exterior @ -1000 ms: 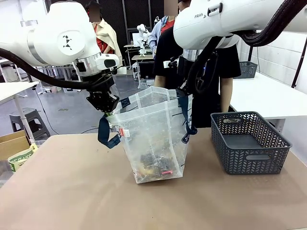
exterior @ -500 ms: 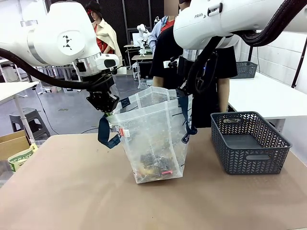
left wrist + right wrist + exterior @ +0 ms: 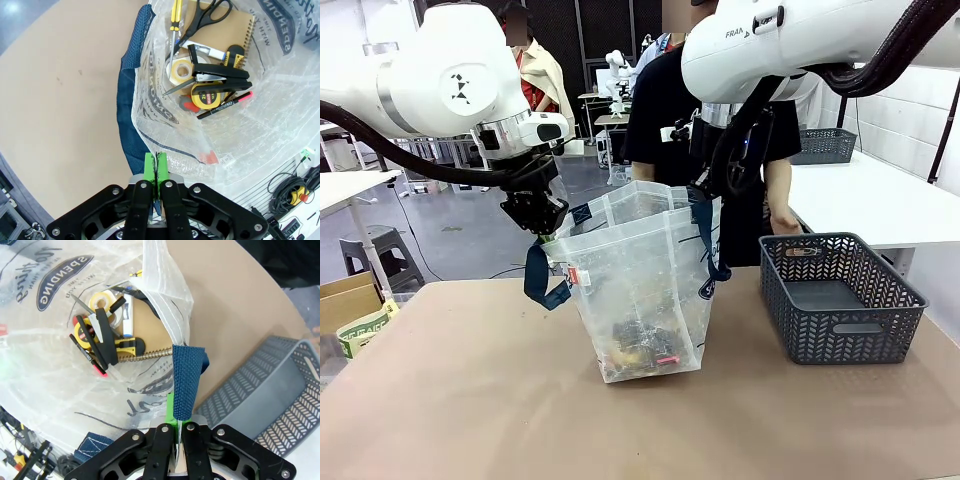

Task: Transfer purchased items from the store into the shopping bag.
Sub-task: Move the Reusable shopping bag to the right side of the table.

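Observation:
The shopping bag (image 3: 640, 280), translucent white with navy straps, stands open in the middle of the table, held up on both sides. My left gripper (image 3: 536, 216) is shut on its left rim; the green pads (image 3: 149, 167) pinch the plastic beside a navy strap (image 3: 130, 100). At the right side my right gripper (image 3: 706, 190) is shut on the other navy strap (image 3: 187, 377). The purchased items (image 3: 640, 350) lie at the bag's bottom: scissors, a notebook, tape rolls, a yellow tape measure (image 3: 206, 95), a stapler and a red pen (image 3: 92, 360).
A dark grey mesh basket (image 3: 840, 300) stands on the table right of the bag, also visible as the basket (image 3: 260, 395). A person in black stands behind the table, with a hand (image 3: 785, 226) at the basket's far edge. A cardboard box (image 3: 350, 310) sits at far left.
Both arms and the bag are still. The person behind has leaned to the left and lowered a hand toward the basket's far edge.

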Robot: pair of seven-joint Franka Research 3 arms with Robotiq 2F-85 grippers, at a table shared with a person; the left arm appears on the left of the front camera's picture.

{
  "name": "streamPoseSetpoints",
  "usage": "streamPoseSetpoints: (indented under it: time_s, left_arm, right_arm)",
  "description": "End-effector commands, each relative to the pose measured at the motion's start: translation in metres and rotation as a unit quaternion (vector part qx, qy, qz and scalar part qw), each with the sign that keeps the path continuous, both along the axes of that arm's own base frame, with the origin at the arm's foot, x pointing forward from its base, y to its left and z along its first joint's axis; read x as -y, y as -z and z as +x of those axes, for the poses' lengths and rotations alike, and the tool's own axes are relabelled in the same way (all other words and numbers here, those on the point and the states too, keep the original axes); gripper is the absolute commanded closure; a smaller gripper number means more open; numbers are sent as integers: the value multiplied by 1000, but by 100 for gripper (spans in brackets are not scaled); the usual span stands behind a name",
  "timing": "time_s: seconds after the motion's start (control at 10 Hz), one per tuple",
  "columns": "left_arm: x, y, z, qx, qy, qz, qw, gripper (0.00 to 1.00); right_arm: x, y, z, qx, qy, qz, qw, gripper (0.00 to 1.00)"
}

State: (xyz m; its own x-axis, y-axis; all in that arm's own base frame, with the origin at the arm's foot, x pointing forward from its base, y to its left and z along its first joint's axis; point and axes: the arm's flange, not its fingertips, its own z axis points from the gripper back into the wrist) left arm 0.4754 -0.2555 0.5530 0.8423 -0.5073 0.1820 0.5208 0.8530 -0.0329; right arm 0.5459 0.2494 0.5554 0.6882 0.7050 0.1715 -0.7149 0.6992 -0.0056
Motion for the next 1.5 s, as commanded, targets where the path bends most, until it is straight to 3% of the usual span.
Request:
streamPoseSetpoints:
  time_s: [0.0,0.2,0.4,0.9,1.2,1.3,1.4]
  left_arm:
    - [-1,0,0,1,-6,2,1000,100]
    - [0,0,0,0,0,0,1000,100]
    - [18,-7,8,1,-29,-21,999,100]
    - [57,-13,17,-14,-172,-52,984,100]
    - [67,-11,23,-10,-182,-73,981,100]
    - [58,-10,16,-21,-172,-57,983,100]
    - [58,-10,16,-21,-172,-57,983,100]
  right_arm:
    - [1,-1,0,1,3,1,1000,100]
    - [0,0,0,0,0,0,1000,100]
    - [-13,-7,-7,10,31,13,999,100]
    - [-36,-13,-15,-7,207,15,978,100]
    - [-43,-10,-14,1,243,16,970,100]
    - [-33,-12,-15,-11,209,4,978,100]
    - [-39,-7,-18,-15,228,24,973,100]
